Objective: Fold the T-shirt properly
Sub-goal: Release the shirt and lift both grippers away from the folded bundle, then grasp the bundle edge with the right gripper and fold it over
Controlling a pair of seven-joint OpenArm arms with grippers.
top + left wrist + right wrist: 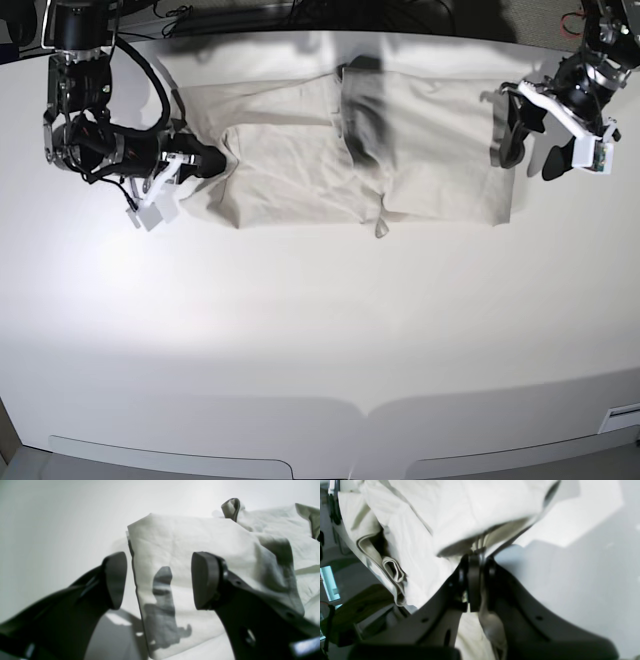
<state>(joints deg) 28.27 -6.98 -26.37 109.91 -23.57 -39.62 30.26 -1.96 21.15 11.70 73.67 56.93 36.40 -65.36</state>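
Two pads spread wide in the left wrist view, left gripper [160,580] poised around the T-shirt [190,555] edge, nothing pinched. Right wrist view: right gripper [476,580] clamped on bunched hem, seemingly anchoring it. Base view: shirt on the table [320,340], grippers at opposite ends.

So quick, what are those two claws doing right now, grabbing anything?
Left gripper: open, holding nothing, poised over an edge of the off-white cotton T-shirt.
Right gripper: shut on the T-shirt fabric.
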